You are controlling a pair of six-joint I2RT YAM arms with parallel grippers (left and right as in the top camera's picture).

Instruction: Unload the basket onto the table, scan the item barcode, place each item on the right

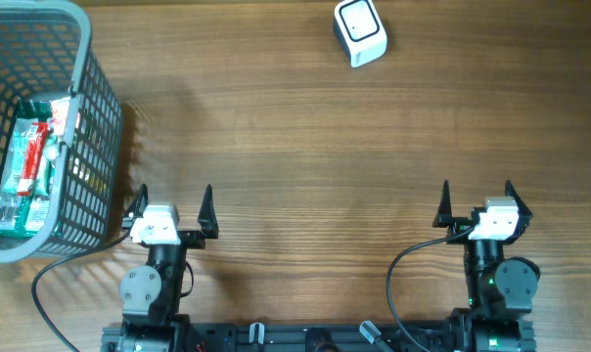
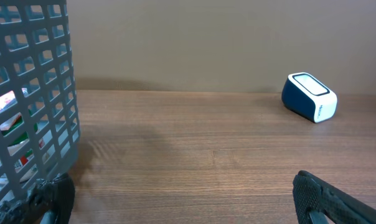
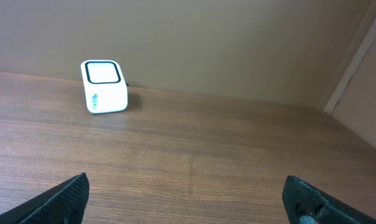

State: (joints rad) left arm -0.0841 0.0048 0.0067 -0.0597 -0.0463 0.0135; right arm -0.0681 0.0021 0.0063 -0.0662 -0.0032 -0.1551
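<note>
My left claw (image 1: 174,198) and right claw (image 1: 477,196) sit released; reaching for the packet (image 1: 26,168), I could snag the basket (image 1: 98,108) wall.

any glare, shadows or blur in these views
overhead: even light, no glare, basket throws a faint shadow on the table; left wrist: scanner sharp, left fingers soft at the bottom edge; right wrist: right fingers equally soft, no glare

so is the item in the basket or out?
In. The green-and-red packet lies inside the grey basket; left gripper and right gripper are open and empty.
</note>
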